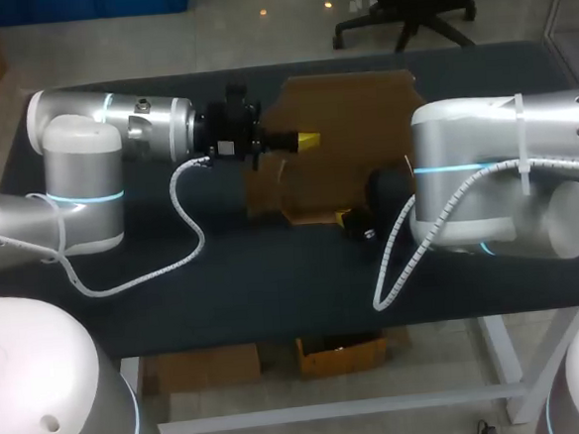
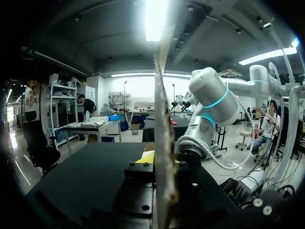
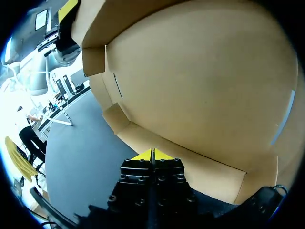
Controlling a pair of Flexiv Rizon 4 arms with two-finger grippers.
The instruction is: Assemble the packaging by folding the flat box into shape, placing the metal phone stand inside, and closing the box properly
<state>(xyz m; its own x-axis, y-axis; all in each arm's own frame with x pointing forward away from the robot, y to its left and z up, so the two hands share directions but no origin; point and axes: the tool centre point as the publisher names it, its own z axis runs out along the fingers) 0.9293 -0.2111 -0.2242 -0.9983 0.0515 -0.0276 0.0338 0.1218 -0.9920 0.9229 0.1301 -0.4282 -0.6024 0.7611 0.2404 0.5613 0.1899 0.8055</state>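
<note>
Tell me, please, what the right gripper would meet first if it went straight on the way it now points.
The right gripper would very likely meet the cardboard box, its low flap just ahead.

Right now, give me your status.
Left fingers shut on cardboard box, box not yet formed. Right fingers shut, tips at its near flap. No obstruction seen.
</note>
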